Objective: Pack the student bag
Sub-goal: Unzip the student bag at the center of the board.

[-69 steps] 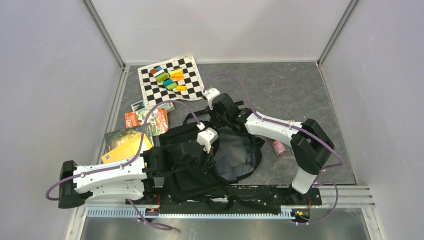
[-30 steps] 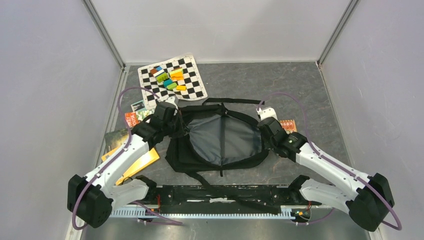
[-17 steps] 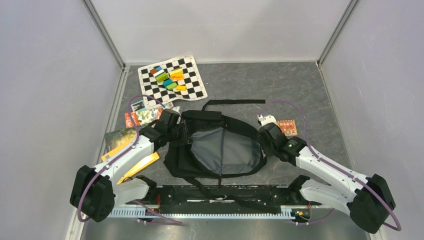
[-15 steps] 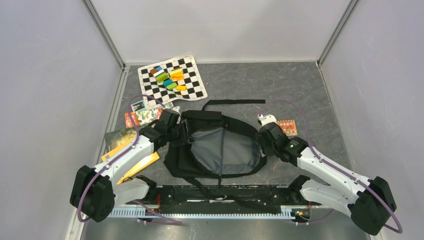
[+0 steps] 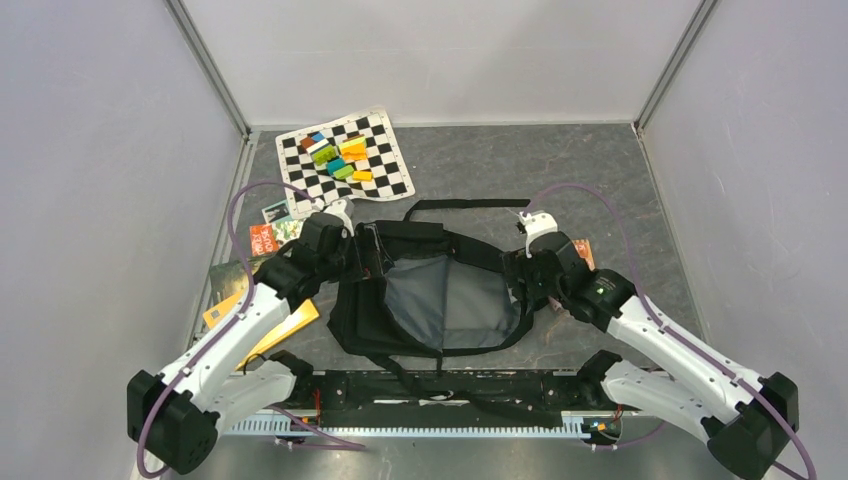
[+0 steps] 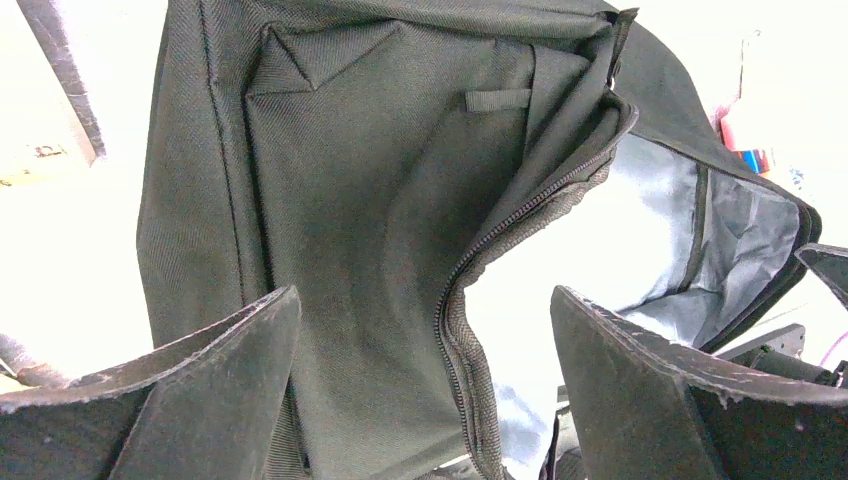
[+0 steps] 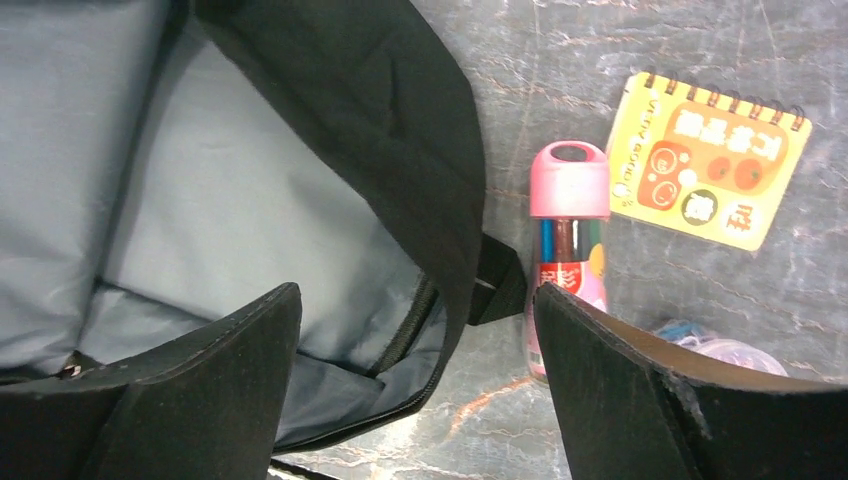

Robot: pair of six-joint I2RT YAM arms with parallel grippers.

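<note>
The student bag (image 5: pixel 440 300) lies in the middle of the table, black, unzipped, its grey lining showing. My left gripper (image 5: pixel 358 255) hovers at the bag's left rim, open; in the left wrist view my left gripper (image 6: pixel 422 300) has the bag's black outer fabric (image 6: pixel 350 150) and zipper edge (image 6: pixel 500 230) below its spread fingers, untouched. My right gripper (image 5: pixel 520 275) is at the bag's right rim, open. In the right wrist view my right gripper (image 7: pixel 417 290) stands over the bag's black rim (image 7: pixel 400 100) with nothing between the fingers.
A pink tube of pens (image 7: pixel 566 250) and a yellow spiral notepad (image 7: pixel 705 160) lie right of the bag. A chequered mat (image 5: pixel 390 180) with coloured blocks (image 5: pixel 335 155) sits at the back. Booklets (image 5: pixel 265 237) and a yellow folder (image 5: pixel 280 325) lie at the left.
Both grippers have opened and let go of the bag's rim. The stretched opening has stayed wide open. Both wrists have drawn slightly away from the bag.
</note>
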